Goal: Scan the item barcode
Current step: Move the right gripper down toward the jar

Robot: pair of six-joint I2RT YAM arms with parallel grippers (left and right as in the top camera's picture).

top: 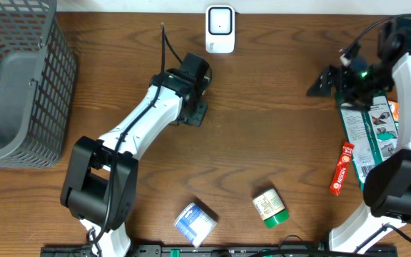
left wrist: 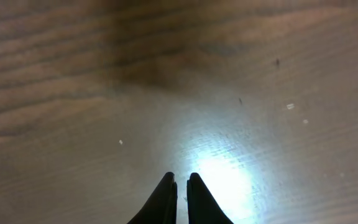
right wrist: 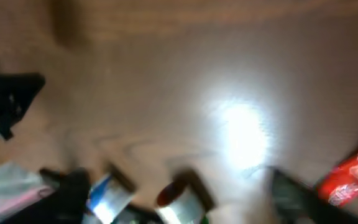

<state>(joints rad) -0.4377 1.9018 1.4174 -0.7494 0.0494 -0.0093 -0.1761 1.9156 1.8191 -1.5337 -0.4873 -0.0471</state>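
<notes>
R wrist view was smeared by blur: dark fingers were made out only at the bottom corners, well apart, w/ nothing gripped, so the right gripper (top: 318,84) was read as open and empty. The left gripper (left wrist: 180,179) was seen closed on nothing, tips nearly touching, over bare table (top: 262,143). The wire basket (top: 20,78) was cut off at the left edge. Open wood was left mid-table between the arms. The white scanner (top: 220,28) was set at the far edge. The green-and-white packet (top: 366,135) was partly covered by the R arm, w/ a red sachet (top: 341,168) just beside it; a blue-and-white box (top: 195,221) and a green-capped jar (top: 270,207) were placed near the front edge. A barcode could be made out on the green-and-white packet.
</notes>
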